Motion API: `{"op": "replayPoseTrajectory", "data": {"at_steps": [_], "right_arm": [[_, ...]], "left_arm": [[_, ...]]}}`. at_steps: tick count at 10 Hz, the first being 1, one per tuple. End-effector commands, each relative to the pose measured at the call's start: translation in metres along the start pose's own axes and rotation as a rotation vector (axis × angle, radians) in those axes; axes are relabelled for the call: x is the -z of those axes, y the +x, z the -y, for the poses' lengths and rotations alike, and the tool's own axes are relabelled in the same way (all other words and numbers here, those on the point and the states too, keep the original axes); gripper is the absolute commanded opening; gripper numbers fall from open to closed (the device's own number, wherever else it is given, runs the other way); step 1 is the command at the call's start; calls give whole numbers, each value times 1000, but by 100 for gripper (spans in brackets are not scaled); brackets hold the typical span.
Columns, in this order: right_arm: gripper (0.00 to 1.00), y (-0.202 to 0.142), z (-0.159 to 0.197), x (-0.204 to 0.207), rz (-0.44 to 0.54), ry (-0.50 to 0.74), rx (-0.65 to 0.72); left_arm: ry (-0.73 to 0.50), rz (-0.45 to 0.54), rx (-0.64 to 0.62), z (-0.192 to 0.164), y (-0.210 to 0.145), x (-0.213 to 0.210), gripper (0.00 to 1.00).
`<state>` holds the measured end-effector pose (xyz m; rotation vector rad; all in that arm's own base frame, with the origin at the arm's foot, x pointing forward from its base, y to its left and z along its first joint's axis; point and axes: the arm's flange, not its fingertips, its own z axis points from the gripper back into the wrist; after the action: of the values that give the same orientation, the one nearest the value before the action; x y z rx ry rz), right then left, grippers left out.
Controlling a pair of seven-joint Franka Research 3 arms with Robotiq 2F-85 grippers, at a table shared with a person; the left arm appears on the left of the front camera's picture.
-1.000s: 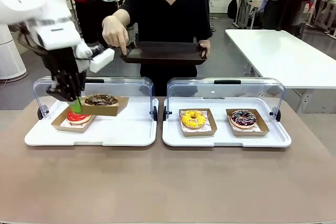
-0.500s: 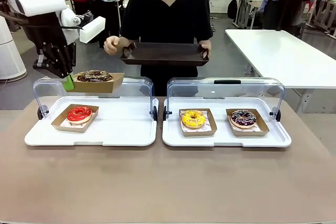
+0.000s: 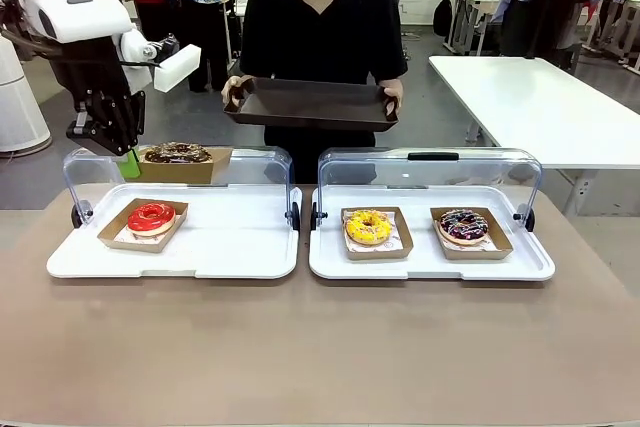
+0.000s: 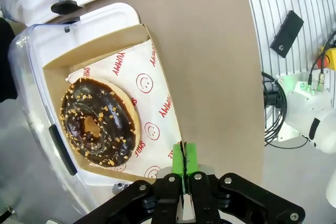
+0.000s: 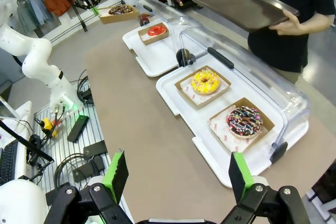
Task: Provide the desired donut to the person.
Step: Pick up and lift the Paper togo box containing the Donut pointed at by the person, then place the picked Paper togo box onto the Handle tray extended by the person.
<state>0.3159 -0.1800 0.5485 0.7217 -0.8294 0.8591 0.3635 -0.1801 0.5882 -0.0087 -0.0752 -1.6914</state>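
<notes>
A chocolate donut (image 3: 177,152) with nut bits lies in a brown cardboard box (image 3: 190,165) held in the air above the back of the left white tray (image 3: 230,247). My left gripper (image 3: 129,158) is shut on the box's left edge. In the left wrist view the green pads (image 4: 190,157) pinch the box rim and paper beside the donut (image 4: 100,121). The person (image 3: 320,22) in a black T-shirt stands across the table and holds a dark brown tray (image 3: 310,102) with both hands. My right gripper (image 5: 178,174) is open over the table's near side, with nothing between its fingers.
A red donut (image 3: 151,216) in its box stays on the left tray. The right white tray (image 3: 430,265) carries a yellow donut (image 3: 368,226) and a dark sprinkled donut (image 3: 463,224). Clear lids (image 3: 430,172) stand open behind both trays. Another table (image 3: 540,97) is at the back right.
My left gripper has lifted the chocolate donut's box off the left tray, up and towards the back left. The person's pointing hand has gone back to the brown tray's edge.
</notes>
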Motion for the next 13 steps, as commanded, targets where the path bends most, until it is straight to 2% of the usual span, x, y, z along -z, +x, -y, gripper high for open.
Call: {"op": "replayPoseTrajectory", "data": {"at_steps": [1, 11, 13], "right_arm": [[100, 0, 1, 0, 21, 6, -7], [100, 0, 1, 0, 21, 6, -7], [100, 0, 1, 0, 21, 6, -7]], "left_arm": [[10, 4, -1, 3, 1, -5, 0], [4, 4, 3, 1, 1, -2, 1], [43, 73, 61, -31, 1, -44, 1]]}}
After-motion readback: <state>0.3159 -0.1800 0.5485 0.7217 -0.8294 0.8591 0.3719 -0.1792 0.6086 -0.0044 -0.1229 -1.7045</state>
